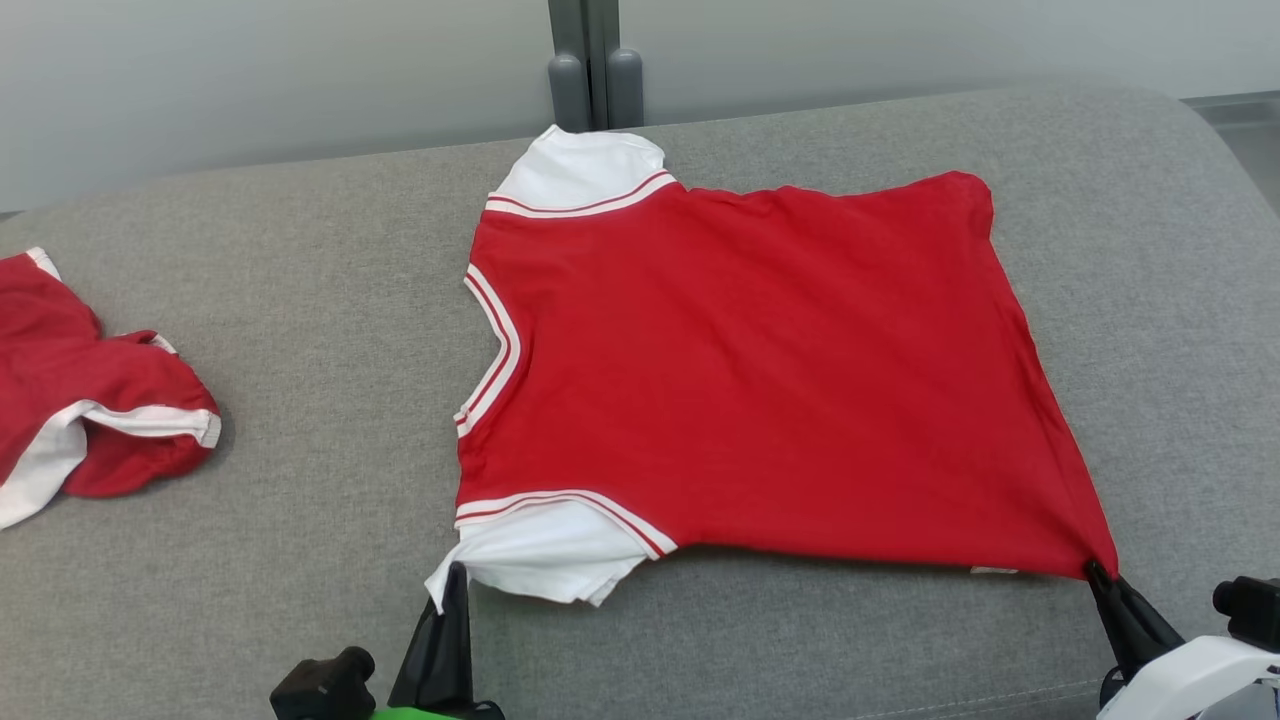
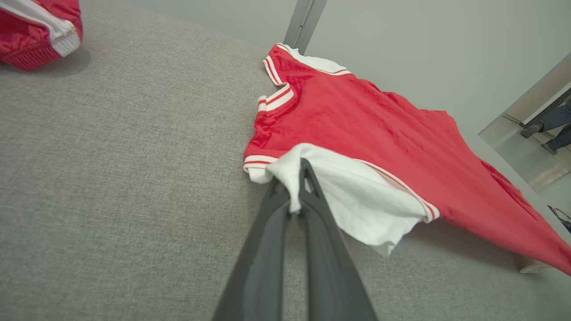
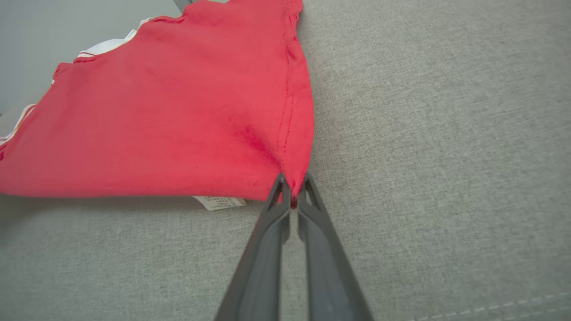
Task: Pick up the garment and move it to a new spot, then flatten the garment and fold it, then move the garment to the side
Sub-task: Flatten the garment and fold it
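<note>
The garment [image 1: 740, 370] is a red T-shirt with white sleeves and striped trim, spread flat on the grey cushion, neck to the left. My left gripper [image 1: 455, 580] is shut on the near white sleeve [image 2: 339, 196], lifting its edge slightly. At the near right, my right gripper [image 1: 1098, 572] is shut on the hem corner [image 3: 292, 183], and the red cloth is pulled taut into a point there. A small white label [image 3: 218, 203] peeks from under the near hem.
A second red and white garment [image 1: 80, 390] lies crumpled at the cushion's left edge. A grey post [image 1: 592, 70] stands behind the cushion against the pale wall. Bare grey cushion [image 1: 300, 330] lies between the two garments and along the front.
</note>
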Controlling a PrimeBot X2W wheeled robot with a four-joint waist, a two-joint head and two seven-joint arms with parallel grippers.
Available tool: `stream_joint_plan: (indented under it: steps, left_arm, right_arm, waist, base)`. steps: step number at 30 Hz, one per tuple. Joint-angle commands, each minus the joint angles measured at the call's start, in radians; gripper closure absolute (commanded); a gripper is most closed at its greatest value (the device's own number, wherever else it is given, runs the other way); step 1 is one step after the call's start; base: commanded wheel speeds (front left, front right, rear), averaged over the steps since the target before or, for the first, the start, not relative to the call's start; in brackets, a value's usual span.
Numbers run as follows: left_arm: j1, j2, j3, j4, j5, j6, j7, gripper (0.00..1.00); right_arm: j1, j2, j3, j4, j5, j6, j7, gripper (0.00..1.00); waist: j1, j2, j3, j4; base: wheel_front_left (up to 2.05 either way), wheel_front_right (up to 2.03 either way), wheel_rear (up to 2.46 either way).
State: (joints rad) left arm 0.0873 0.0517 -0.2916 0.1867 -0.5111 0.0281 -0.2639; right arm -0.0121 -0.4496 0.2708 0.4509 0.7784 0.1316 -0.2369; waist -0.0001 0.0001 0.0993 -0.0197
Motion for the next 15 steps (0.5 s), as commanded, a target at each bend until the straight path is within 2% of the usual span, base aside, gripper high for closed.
stream_joint_plan:
  steps: [1, 11, 15]
  left_arm:
    - [0.017, 0.007, 0.002, -0.006, -0.012, 0.006, 0.001, 1.0]
    - [-0.081, 0.025, -0.042, 0.004, 0.025, -0.025, 0.029, 1.0]
    - [-0.195, 0.045, -0.049, 0.026, 0.047, -0.044, 0.051, 1.0]
  right_arm:
    - [0.018, 0.005, -0.016, -0.004, -0.016, -0.002, 0.009, 1.0]
    - [-0.007, 0.05, -0.071, -0.073, -0.079, -0.002, 0.081, 1.0]
    - [-0.052, 0.053, -0.086, -0.108, -0.065, -0.002, 0.139, 1.0]
  waist:
    - [0.0001, -0.0001, 0.001, 0.001]
    - [0.0001, -0.0001, 0.015, -0.015]
    - [0.0001, -0.0001, 0.033, -0.031]
  base:
    - [0.0, 0.0, 0.0]
    - [0.0, 0.0, 0.0]
    - [0.0, 0.0, 0.0]
